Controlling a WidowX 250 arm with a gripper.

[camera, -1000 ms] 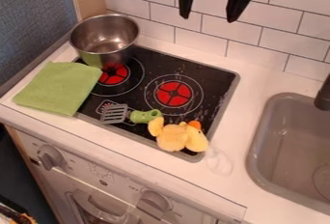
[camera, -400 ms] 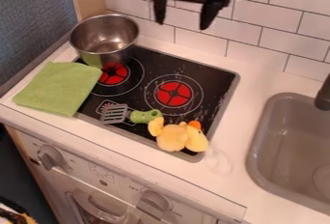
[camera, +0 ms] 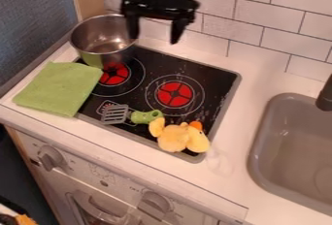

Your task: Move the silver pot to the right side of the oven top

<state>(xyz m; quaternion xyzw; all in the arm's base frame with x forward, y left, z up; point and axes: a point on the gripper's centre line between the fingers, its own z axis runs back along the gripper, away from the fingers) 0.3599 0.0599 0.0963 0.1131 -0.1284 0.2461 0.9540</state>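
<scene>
Gripper point(camera: 154, 37) spread wide, you're up at the far left, one finger overlapping the silver pot's right rim from this angle. Your silver pot point(camera: 102, 43) sits upright at the far left of the stovetop point(camera: 192, 72), near the green cloth point(camera: 57, 88).

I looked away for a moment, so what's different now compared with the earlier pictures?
The end effector has moved left and lower in the view, toward the silver pot. It is open and has neither taken hold of nor let go of anything. The pot, green cloth, spatula and yellow toy stayed put.
</scene>
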